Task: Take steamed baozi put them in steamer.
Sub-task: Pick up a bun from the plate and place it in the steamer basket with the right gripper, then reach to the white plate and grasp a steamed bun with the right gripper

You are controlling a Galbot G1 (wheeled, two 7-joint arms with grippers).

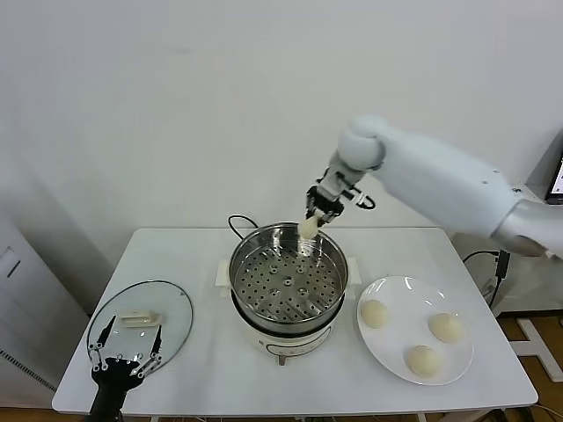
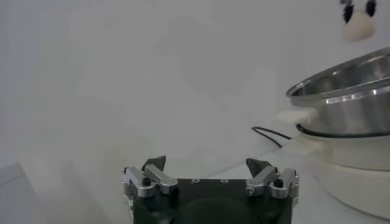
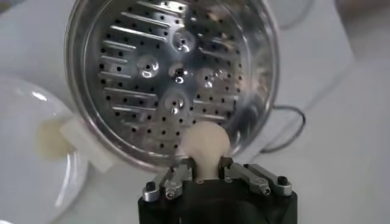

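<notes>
One steamed baozi (image 1: 308, 229) is pinched in the right gripper (image 1: 315, 214), held above the steamer (image 1: 288, 283) rim at its 12 o'clock edge. Three more baozi (image 1: 374, 313) are counted on one white plate (image 1: 395, 290) at the steamer's 3 o'clock. The left gripper (image 1: 130, 345) is spread wide over one glass lid (image 1: 176, 309) at 9 o'clock.

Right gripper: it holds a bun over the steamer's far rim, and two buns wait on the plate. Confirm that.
Not two: the head view shows three buns on the plate. The rest stands: the right gripper holds a bun over the steamer's far rim.
</notes>
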